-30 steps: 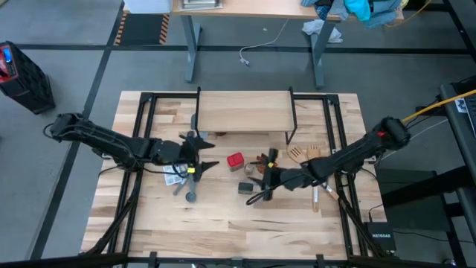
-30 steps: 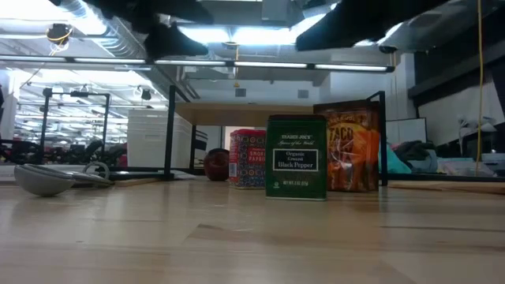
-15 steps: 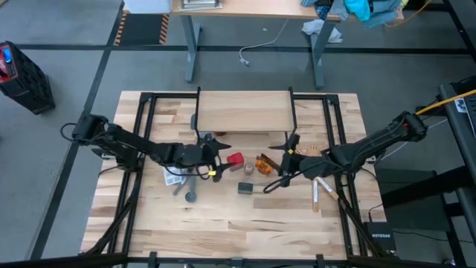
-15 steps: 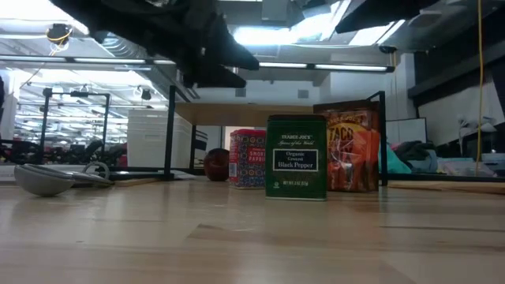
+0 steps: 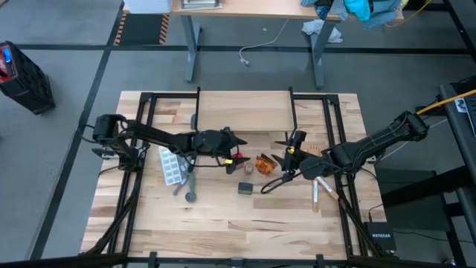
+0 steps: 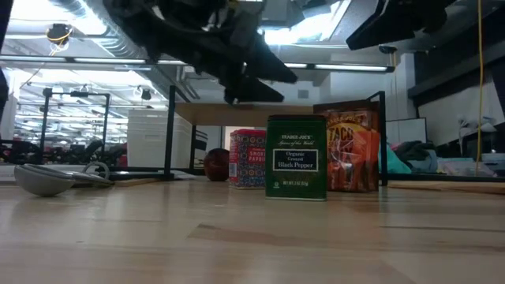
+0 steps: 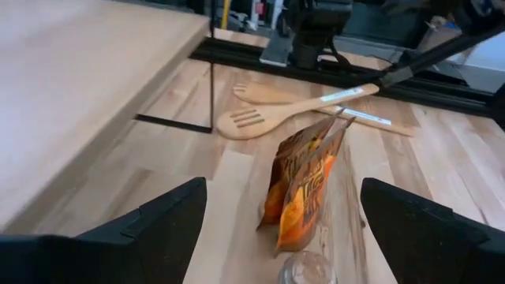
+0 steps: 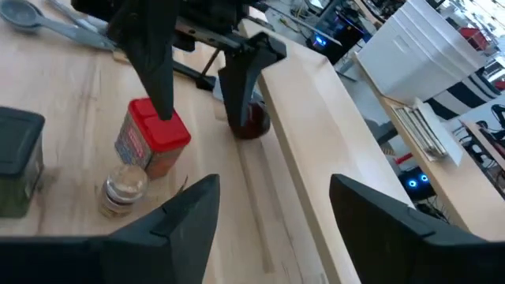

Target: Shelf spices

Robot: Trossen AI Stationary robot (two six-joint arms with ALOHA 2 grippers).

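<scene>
My left gripper (image 5: 239,147) is open and hovers just above the red box (image 5: 237,158), near the shelf's front edge; in the low view it (image 6: 252,85) stands clear of the box top (image 6: 247,132). The orange packets (image 7: 304,181) stand upright past it, with the tiny jar (image 8: 125,185) beside the red box (image 8: 150,138). The dark box (image 6: 296,156) stands nearer the table's front. My right gripper (image 5: 282,156) is open, in the air to the right of the packets (image 5: 264,164). The shelf (image 5: 242,110), a light plank on black legs, holds no spice that I can see.
A white blister tray (image 5: 171,165) and metal spoons (image 5: 187,186) lie left of the spices. Wooden utensils (image 5: 305,152) and a pale stick (image 5: 315,195) lie to the right. A dark red round thing (image 8: 252,118) sits under the shelf.
My left gripper has travelled toward the table's right and a little toward the far edge, from just left of the red box to above it. My right gripper has drawn back rightward and toward the far edge, away from the dark box. The spices have kept still.
</scene>
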